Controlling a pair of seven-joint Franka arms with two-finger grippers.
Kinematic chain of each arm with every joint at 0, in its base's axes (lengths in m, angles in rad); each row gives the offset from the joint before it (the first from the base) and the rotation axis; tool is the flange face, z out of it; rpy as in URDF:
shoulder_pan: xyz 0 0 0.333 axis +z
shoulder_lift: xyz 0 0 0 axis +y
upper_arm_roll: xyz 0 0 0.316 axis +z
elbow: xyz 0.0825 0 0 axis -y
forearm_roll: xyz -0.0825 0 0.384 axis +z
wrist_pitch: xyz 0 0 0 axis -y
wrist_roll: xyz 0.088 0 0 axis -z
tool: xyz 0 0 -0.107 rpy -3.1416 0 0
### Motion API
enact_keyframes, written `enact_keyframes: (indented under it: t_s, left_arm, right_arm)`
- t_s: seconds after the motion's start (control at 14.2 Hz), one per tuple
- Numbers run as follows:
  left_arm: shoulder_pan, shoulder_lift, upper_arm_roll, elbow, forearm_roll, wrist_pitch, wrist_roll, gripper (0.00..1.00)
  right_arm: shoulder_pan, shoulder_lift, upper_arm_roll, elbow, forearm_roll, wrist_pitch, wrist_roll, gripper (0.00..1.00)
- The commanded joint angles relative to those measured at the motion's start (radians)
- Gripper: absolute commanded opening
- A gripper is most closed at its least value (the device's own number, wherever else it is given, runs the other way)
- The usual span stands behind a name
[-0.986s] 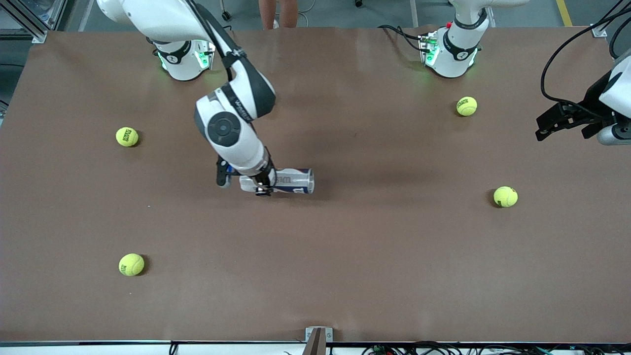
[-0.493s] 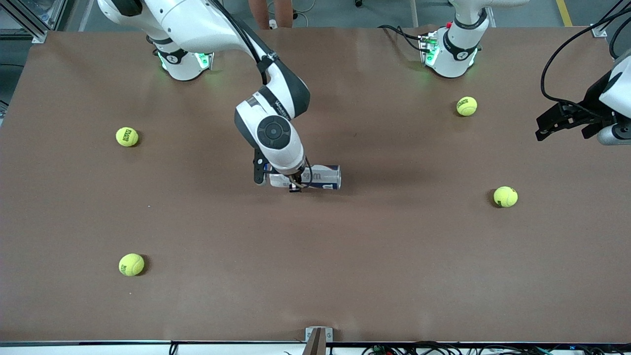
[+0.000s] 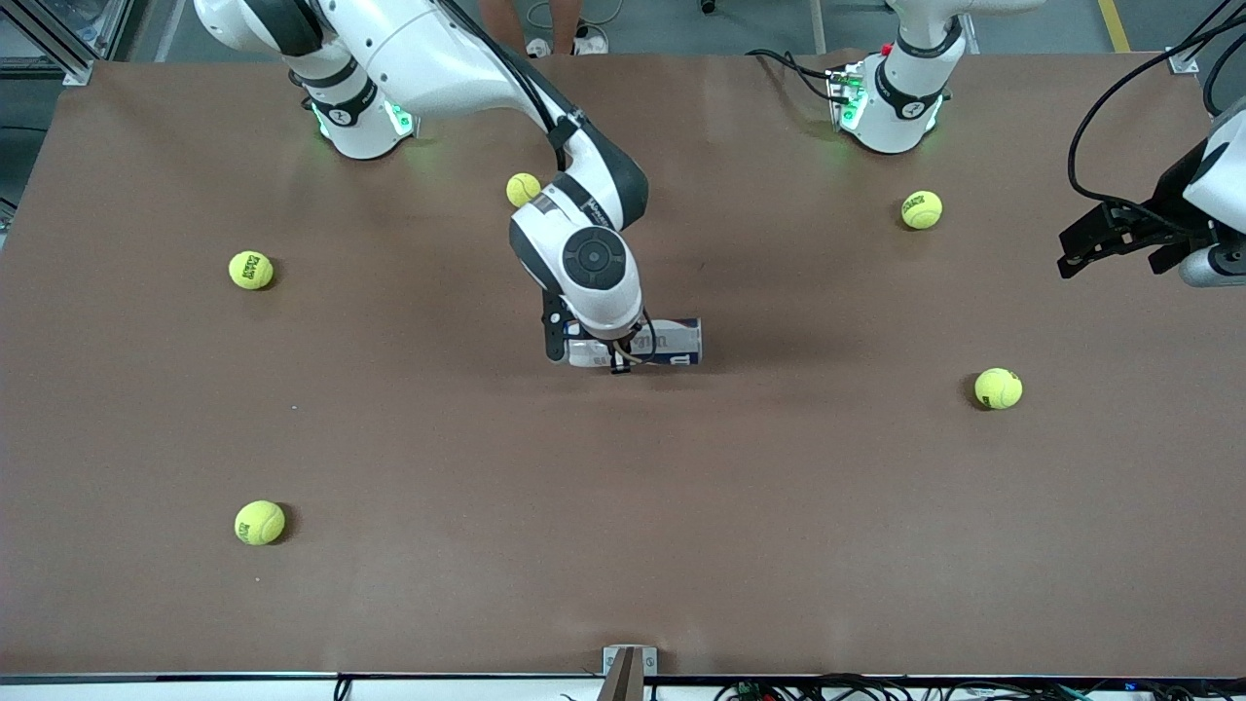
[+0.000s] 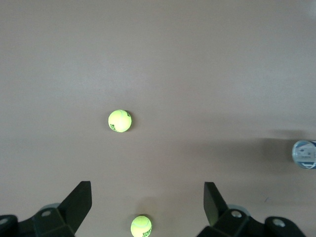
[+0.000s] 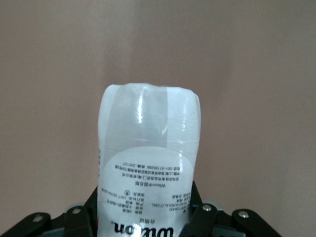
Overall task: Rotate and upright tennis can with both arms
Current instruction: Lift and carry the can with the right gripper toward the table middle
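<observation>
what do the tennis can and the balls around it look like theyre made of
Tennis can: looks like clear glossy plastic, since light streaks show on its see-through end; a smooth white printed label wraps the body.
Tennis balls: apparently fuzzy yellow-green felt, matte with no shine.
Table: matte brown surface; the material is unclear.
</observation>
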State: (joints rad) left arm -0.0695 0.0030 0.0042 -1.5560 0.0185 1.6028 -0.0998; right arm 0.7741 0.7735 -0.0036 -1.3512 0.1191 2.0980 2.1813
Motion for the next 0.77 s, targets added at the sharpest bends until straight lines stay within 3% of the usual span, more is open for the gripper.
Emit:
enact_keyframes:
  t_s: [0.0,0.7]
  left_arm:
    - [0.0,-0.011,0.0,0.001,0.011,-0.012,0.009,1.0]
    - [0.0,-0.011,-0.001,-0.001,0.011,-0.012,0.008,1.0]
  right_arm:
    - [0.037,0.075,-0.018,0.096,-0.025,-0.009,0.021,0.67]
    - [0.093,0.208,-0.033,0.201,-0.055,0.063,0.072,0.68]
